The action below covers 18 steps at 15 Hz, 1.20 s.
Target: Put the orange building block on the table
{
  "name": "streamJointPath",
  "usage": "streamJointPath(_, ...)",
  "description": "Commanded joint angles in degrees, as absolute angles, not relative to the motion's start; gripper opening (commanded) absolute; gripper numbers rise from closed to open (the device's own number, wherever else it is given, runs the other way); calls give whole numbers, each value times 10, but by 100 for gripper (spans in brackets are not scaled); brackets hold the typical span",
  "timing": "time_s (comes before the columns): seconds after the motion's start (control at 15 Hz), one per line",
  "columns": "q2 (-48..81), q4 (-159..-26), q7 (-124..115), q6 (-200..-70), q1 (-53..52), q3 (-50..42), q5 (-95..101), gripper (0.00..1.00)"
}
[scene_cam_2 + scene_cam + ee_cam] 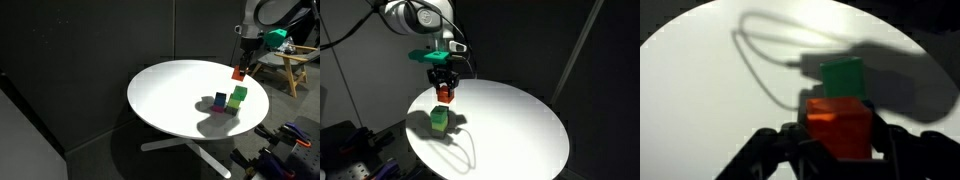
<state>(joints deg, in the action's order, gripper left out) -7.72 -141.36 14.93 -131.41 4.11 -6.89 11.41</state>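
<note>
The tool gripped the orange block in the air above the white desk. Green blocks stood just below.

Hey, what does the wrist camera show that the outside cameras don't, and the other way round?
Only the wrist view: a close look at the tool shut on the sides of the orange building block, with a green block just beyond it.
Only the exterior views: the arm, the full round table, and a blue block beside the green one.
Both: the orange building block held above the white table, near the green block.
</note>
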Motion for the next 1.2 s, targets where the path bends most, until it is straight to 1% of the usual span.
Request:
streamJointPath(0.0,-75,-1388,100,-1292,55,-67,122,33)
streamJointPath(0.4,-59,-1369,87,-1298,75,-79,116,33)
streamJointPath(1.13,12,-1339,94,-1318,87,-94,108,33)
